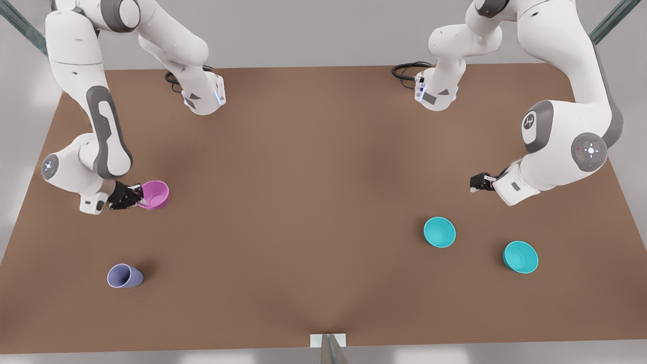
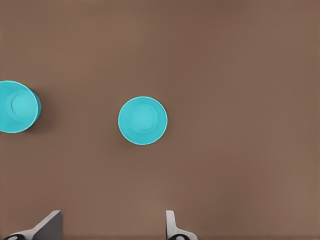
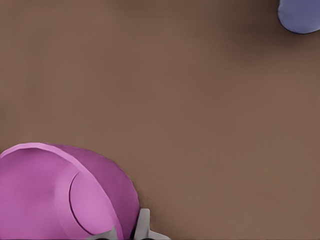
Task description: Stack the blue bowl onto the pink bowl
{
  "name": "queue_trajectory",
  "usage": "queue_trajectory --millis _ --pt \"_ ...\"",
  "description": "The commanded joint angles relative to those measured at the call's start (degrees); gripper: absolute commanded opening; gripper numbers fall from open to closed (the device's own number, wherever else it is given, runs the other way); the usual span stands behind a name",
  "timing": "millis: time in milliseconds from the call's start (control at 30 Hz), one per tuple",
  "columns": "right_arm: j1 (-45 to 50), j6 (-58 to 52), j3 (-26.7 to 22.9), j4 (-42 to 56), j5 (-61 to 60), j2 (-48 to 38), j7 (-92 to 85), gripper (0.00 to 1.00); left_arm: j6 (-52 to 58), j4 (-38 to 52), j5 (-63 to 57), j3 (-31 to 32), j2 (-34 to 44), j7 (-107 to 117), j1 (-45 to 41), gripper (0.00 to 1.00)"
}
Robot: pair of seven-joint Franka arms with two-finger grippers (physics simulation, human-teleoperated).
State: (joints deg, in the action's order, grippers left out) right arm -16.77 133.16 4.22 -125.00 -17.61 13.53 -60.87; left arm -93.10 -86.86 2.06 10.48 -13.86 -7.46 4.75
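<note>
The brown counter point(image 1: 313, 202) has a wide bare middle, with things lying toward its two sides. On the front view's left, the right pincer point(image 1: 137, 197) is clamped on the near rim of the pink bowl point(image 1: 155, 194), one finger point(image 3: 144, 225) outside the wall — the bowl sits tilted in the grip and holds nothing. Toward the counter's front edge on that side a lavender cup point(image 1: 125, 276) stands alone, well apart.

On the front view's right, the left pincer point(image 1: 477, 183) hangs above bare counter, fingers spread. Below it sits the blue bowl point(image 1: 439, 232), upright and hollow — a second teal bowl point(image 1: 520, 257) stands near it, closer to the counter's side edge.
</note>
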Motion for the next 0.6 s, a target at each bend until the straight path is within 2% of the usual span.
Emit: queue_trajectory --millis 0,67,100,200,300,400,567 --pt "8.7 -6.8 0.1 0.4 -4.2 -2.7 20.8 0.21 -0.1 0.0 0.0 0.1 0.0 0.0 0.0 1.0" --pt "21.2 -6.7 0.0 3.6 -12.6 0.2 41.8 0.21 -0.1 0.0 0.0 0.0 0.0 0.0 0.0 1.0" --pt "26.6 -6.6 0.0 8.1 -12.9 3.3 54.9 0.21 -0.1 0.0 0.0 0.1 0.0 0.0 0.0 1.0" --pt "39.4 -6.9 0.0 29.0 -12.7 18.4 89.2 0.21 -0.1 0.0 0.0 0.1 0.1 0.0 0.0 1.0" --pt "45.4 -7.4 0.1 46.8 -12.5 31.6 108.6 0.21 -0.1 0.0 0.0 0.0 0.1 0.0 0.0 1.0" --pt "49.5 -7.1 0.0 58.4 -12.3 40.9 115.8 0.21 -0.1 0.1 -0.1 0.1 0.1 0.0 -0.1 1.0" --pt "51.9 -6.7 -0.3 63.5 -11.7 47.3 115.5 0.21 -2.4 0.6 -0.5 -0.3 -1.9 0.1 1.6 1.0"
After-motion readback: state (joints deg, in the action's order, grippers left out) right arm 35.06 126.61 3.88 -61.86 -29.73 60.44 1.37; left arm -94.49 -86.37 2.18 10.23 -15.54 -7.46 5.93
